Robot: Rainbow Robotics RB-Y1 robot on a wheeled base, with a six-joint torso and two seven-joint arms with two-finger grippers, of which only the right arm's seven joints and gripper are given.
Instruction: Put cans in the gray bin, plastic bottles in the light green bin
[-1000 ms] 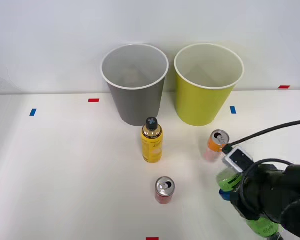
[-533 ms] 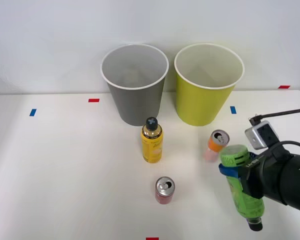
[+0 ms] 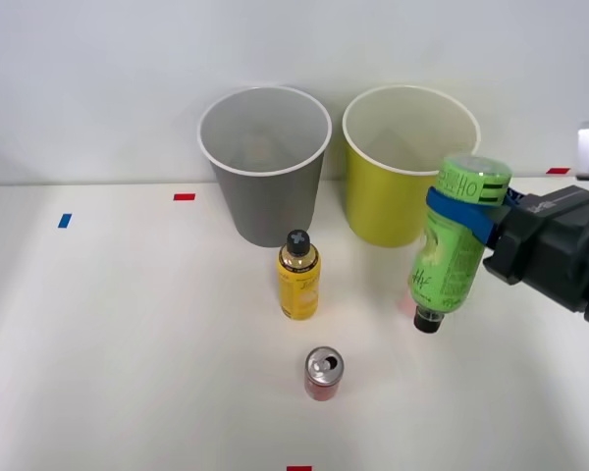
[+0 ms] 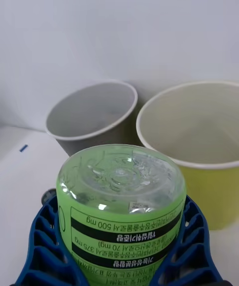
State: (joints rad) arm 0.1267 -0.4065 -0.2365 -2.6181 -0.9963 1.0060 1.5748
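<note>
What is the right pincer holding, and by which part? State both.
The right pincer holds the green-labelled plastic bottle near its base end, cap pointing down.

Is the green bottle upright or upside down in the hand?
Upside down: green bottle hangs black cap downward, clear base up, in the right hand.

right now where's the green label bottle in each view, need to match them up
Front view: the green bottle hangs cap-down in the right pincer, right of centre, before the light green bin.
Right wrist view: its clear base faces the camera between the blue fingers.
Shared landmark: the gray bin beside the light green bin.
</note>
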